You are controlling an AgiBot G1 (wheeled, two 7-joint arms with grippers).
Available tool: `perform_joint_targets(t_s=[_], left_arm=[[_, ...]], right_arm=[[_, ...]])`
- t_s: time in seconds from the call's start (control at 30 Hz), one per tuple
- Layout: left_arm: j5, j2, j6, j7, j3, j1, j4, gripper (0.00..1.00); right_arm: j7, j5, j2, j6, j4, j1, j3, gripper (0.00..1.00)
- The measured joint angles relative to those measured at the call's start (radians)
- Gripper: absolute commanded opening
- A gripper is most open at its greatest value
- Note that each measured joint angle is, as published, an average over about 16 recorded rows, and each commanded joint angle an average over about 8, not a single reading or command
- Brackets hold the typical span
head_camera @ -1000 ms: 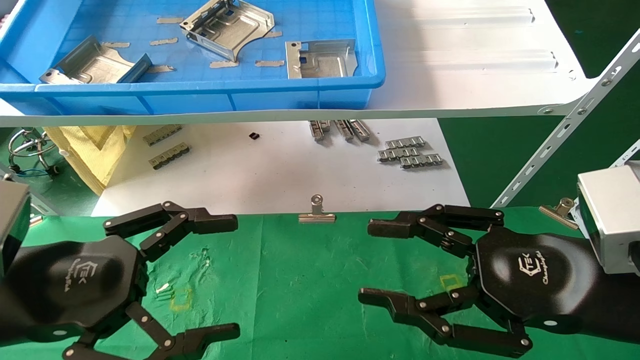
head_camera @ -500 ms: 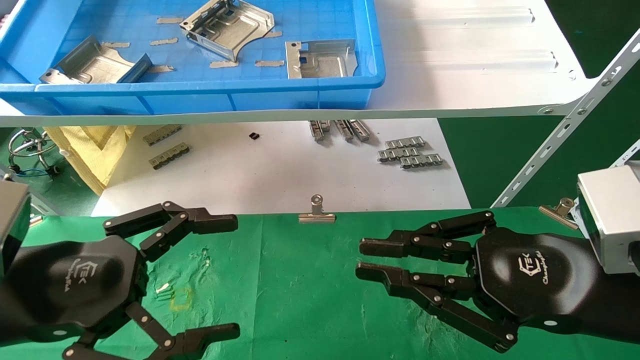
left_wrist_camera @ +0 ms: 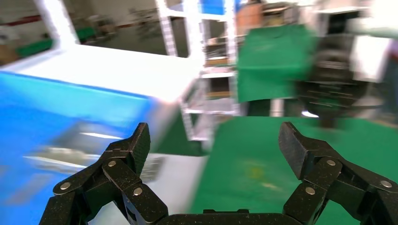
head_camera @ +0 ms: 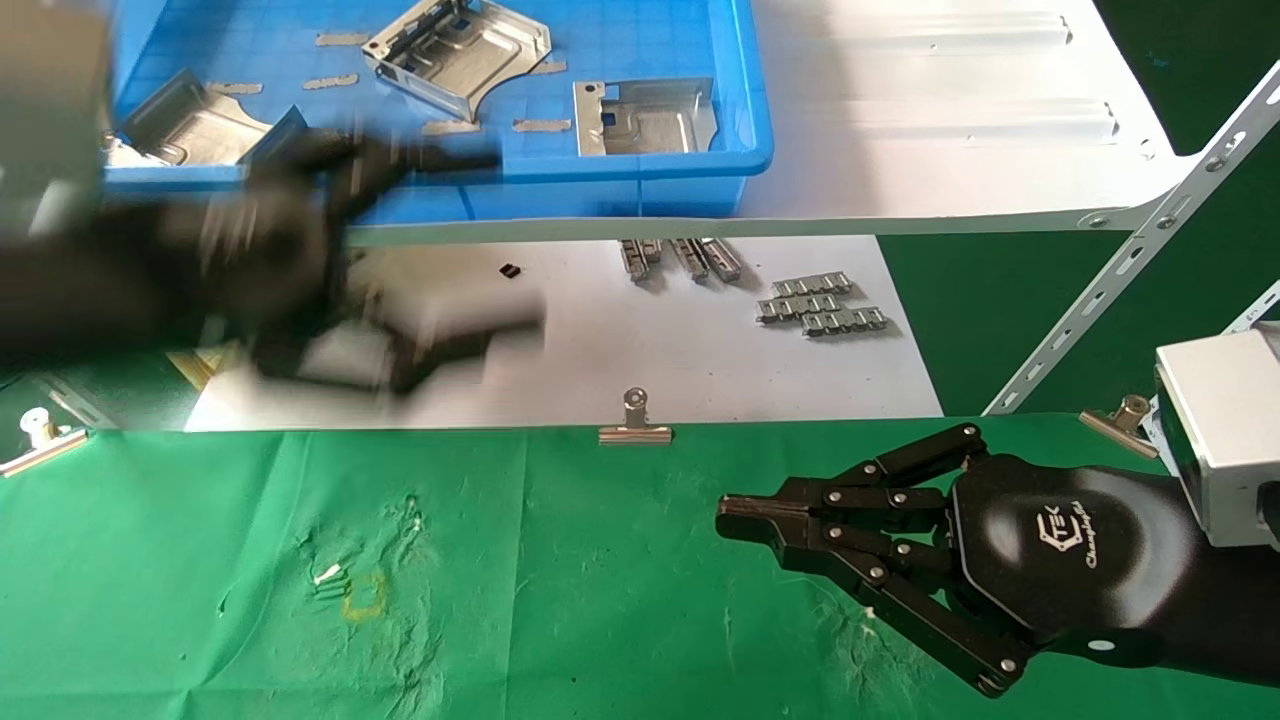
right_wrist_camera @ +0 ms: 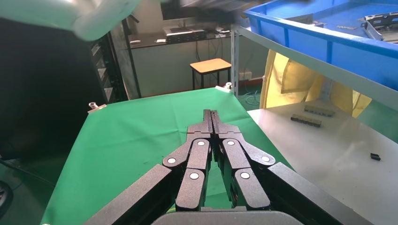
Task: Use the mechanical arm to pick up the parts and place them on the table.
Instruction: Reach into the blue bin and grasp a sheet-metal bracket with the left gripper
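Three silvery stamped parts lie in the blue bin [head_camera: 600,195] on the white shelf: one at the left [head_camera: 185,125], one in the middle [head_camera: 460,50], one at the right [head_camera: 645,115]. My left gripper [head_camera: 500,240] is open and empty, raised in front of the bin's near wall; its fingers [left_wrist_camera: 136,145] stand wide apart. My right gripper [head_camera: 735,520] is shut and empty, high over the green table [head_camera: 550,600]; in the right wrist view [right_wrist_camera: 210,115] its fingers are pressed together.
A white sheet [head_camera: 600,340] under the shelf holds small grey ribbed strips [head_camera: 820,305]. Binder clips [head_camera: 635,425] hold the cloth's far edge. A slanted white shelf brace [head_camera: 1130,260] stands at the right. A yellow square mark [head_camera: 362,595] is on the cloth.
My left gripper has swung up off the green table to the bin's front. My right gripper has gone from open to shut in place.
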Motion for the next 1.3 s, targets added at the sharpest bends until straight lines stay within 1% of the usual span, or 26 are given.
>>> perform_joint_targets(t_s=[0.1, 0.23, 0.33, 0.43, 0.47, 0.5, 0.7, 0.73, 0.97, 1.3], left_arm=[[0.091, 0.069, -0.046, 0.01, 0.038, -0.133, 0.145, 1.0], [0.215, 0.166, -0.14, 0.035, 0.09, -0.291, 0.36, 1.0], [0.293, 0.234, -0.223, 0.058, 0.122, -0.383, 0.512, 1.0], [0.356, 0.294, -0.309, 0.079, 0.148, -0.451, 0.644, 1.0], [0.374, 0.311, -0.337, 0.084, 0.156, -0.469, 0.682, 0.92], [0.39, 0.328, -0.363, 0.089, 0.163, -0.486, 0.718, 0.8], [0.45, 0.403, -0.475, 0.098, 0.191, -0.546, 0.877, 0.05], [0.455, 0.411, -0.485, 0.097, 0.194, -0.551, 0.895, 0.01], [0.478, 0.447, -0.524, 0.09, 0.209, -0.574, 0.979, 0.0], [0.487, 0.461, -0.549, 0.088, 0.215, -0.58, 1.016, 0.0]], right_arm=[[0.0, 0.0, 0.0, 0.0, 0.0, 0.0, 0.0, 0.0], [0.0, 0.0, 0.0, 0.0, 0.0, 0.0, 0.0, 0.0], [0.0, 0.0, 0.0, 0.0, 0.0, 0.0, 0.0, 0.0], [0.0, 0.0, 0.0, 0.0, 0.0, 0.0, 0.0, 0.0], [0.0, 0.0, 0.0, 0.0, 0.0, 0.0, 0.0, 0.0], [0.0, 0.0, 0.0, 0.0, 0.0, 0.0, 0.0, 0.0], [0.0, 0.0, 0.0, 0.0, 0.0, 0.0, 0.0, 0.0], [0.0, 0.0, 0.0, 0.0, 0.0, 0.0, 0.0, 0.0], [0.0, 0.0, 0.0, 0.0, 0.0, 0.0, 0.0, 0.0], [0.0, 0.0, 0.0, 0.0, 0.0, 0.0, 0.0, 0.0]])
